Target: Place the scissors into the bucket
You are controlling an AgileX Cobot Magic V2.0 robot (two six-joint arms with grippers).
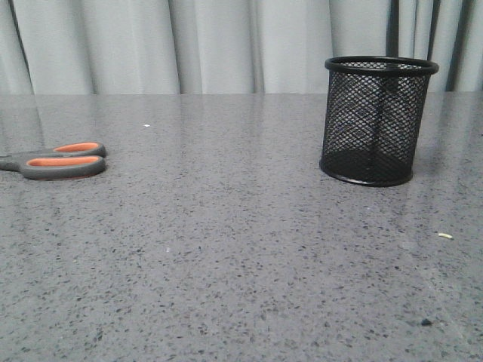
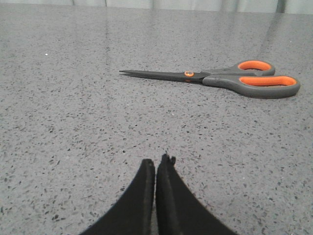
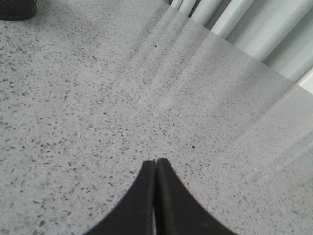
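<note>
The scissors (image 1: 62, 161) lie flat on the grey speckled table at the far left of the front view, only their grey handles with orange linings showing. In the left wrist view the whole scissors (image 2: 225, 78) lie flat, blades closed, well ahead of my left gripper (image 2: 156, 162), which is shut with nothing in it. The bucket (image 1: 377, 121), a black wire-mesh cup, stands upright at the right of the front view. A corner of the bucket (image 3: 17, 9) shows in the right wrist view, far from my right gripper (image 3: 155, 162), shut and empty.
The grey speckled table (image 1: 226, 249) runs back to pale curtains (image 1: 189, 45). A small pale crumb (image 1: 445, 235) lies in front of the bucket, and a dark speck (image 1: 426, 322) sits near the front right.
</note>
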